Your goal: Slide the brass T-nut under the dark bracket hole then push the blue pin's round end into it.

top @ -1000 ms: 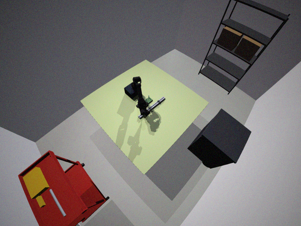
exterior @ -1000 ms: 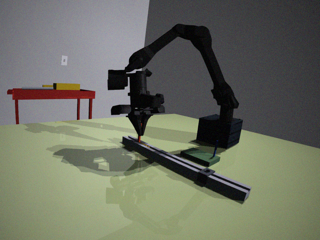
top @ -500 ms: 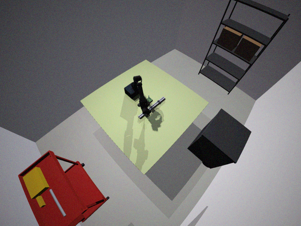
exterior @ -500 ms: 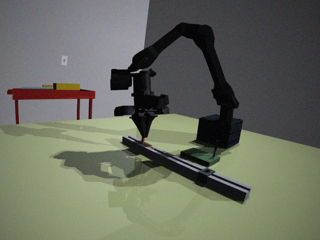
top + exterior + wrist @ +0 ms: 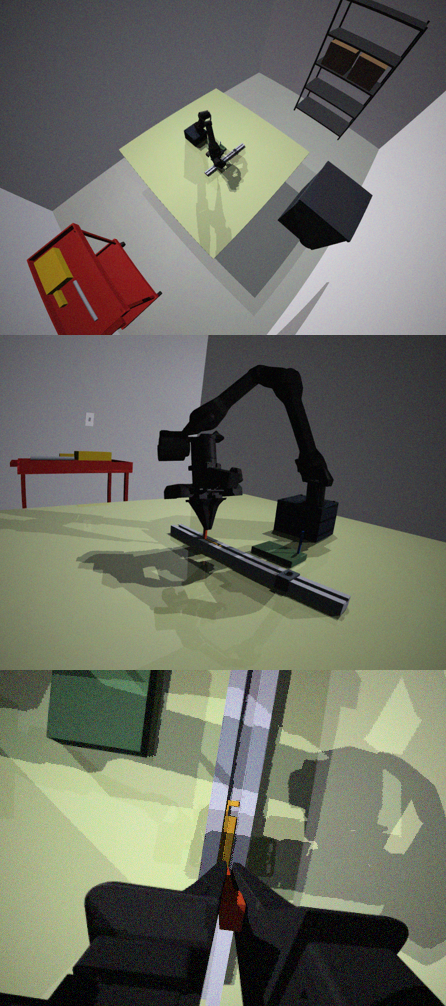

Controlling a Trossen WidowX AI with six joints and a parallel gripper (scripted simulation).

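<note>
The jaws (image 5: pixel 220 165) (image 5: pixel 207 528) grasped the orange handle (image 5: pixel 205 534) (image 5: pixel 231 915) above the metal rail (image 5: pixel 230 156) (image 5: pixel 245 562) (image 5: pixel 245 765).
The handle stood nearly upright from the slot, and the brass nut (image 5: pixel 213 542) (image 5: pixel 229 835) sat at the slot, its long axis running along the rail, well apart from the dark bracket (image 5: pixel 234 149) (image 5: pixel 287 575). The rail was a straight, pale gray bar with a narrow dark groove; the nut looked yellow and slim, the bracket flat-topped with a round hole. On the smooth yellow-green surface (image 5: pixel 162 151) (image 5: pixel 108 623) (image 5: pixel 90 845), beside the rail, lay a flat green tray (image 5: pixel 223 147) (image 5: pixel 273 551) (image 5: pixel 100 715). The exterior view showed the blue pin (image 5: pixel 300 542) standing slightly tilted in the tray; the wrist view showed the nut's hooked tip, but neither pin nor bracket.
</note>
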